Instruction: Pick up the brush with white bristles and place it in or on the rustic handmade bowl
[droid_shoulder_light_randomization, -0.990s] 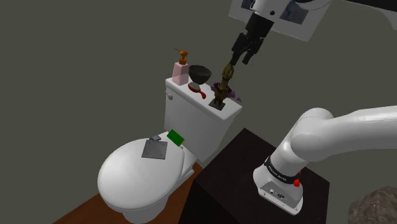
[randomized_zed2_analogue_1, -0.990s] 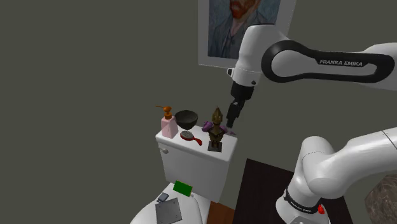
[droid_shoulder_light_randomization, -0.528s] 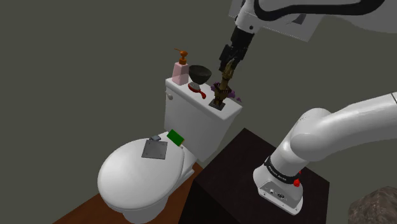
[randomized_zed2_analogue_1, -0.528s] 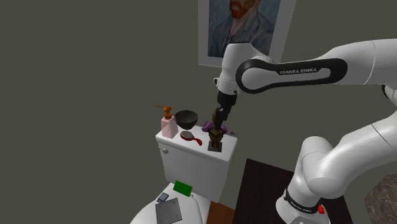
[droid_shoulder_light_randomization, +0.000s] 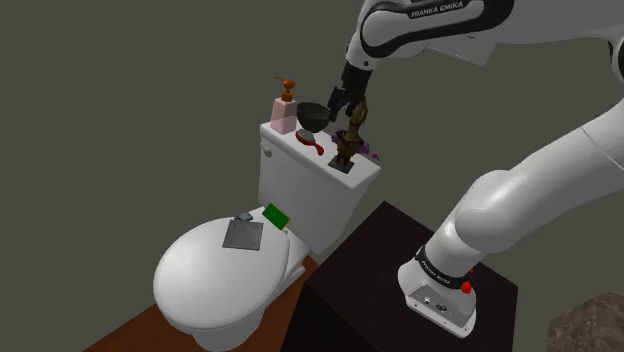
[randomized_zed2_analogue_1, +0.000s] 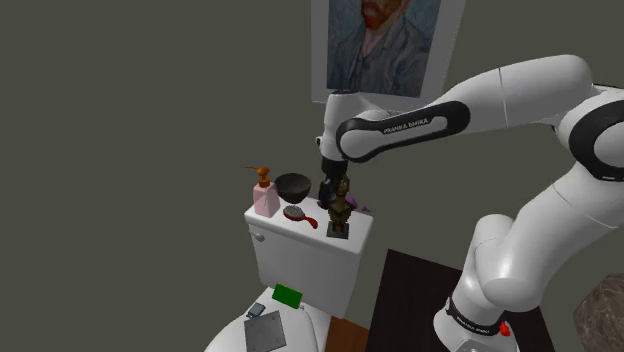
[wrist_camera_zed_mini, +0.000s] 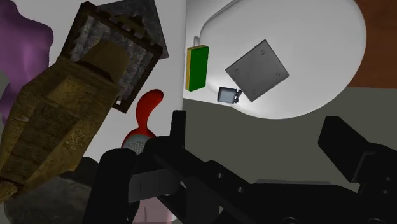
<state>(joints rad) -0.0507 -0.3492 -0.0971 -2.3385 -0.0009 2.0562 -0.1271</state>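
Note:
The brush (droid_shoulder_light_randomization: 309, 140) has a red handle and a small round head; it lies on the toilet tank lid (droid_shoulder_light_randomization: 290, 148), in front of the dark bowl (droid_shoulder_light_randomization: 316, 114). In the second exterior view the brush (randomized_zed2_analogue_1: 299, 215) lies just below the bowl (randomized_zed2_analogue_1: 293, 184). My gripper (droid_shoulder_light_randomization: 339, 104) hangs above the tank lid, right beside the bowl and just beside the top of a brown figurine (droid_shoulder_light_randomization: 349, 140). In the wrist view the gripper (wrist_camera_zed_mini: 257, 149) is open and holds nothing; the brush (wrist_camera_zed_mini: 144, 121) shows past one finger, with its pale bristles facing up.
A pink soap dispenser (droid_shoulder_light_randomization: 285, 108) stands at the tank's left end. Something purple (droid_shoulder_light_randomization: 369, 151) lies behind the figurine (randomized_zed2_analogue_1: 339, 210). A green block (droid_shoulder_light_randomization: 276, 215) and a grey square plate (droid_shoulder_light_randomization: 242, 235) lie on the toilet lid. A portrait (randomized_zed2_analogue_1: 385, 45) hangs above, and the dark stand (droid_shoulder_light_randomization: 400, 290) sits at lower right.
The arm has swung toward the shoulder view's left and come down, from near the portrait to just beside the figurine's top and beside the bowl. The fingers stayed open. Nothing on the tank moved.

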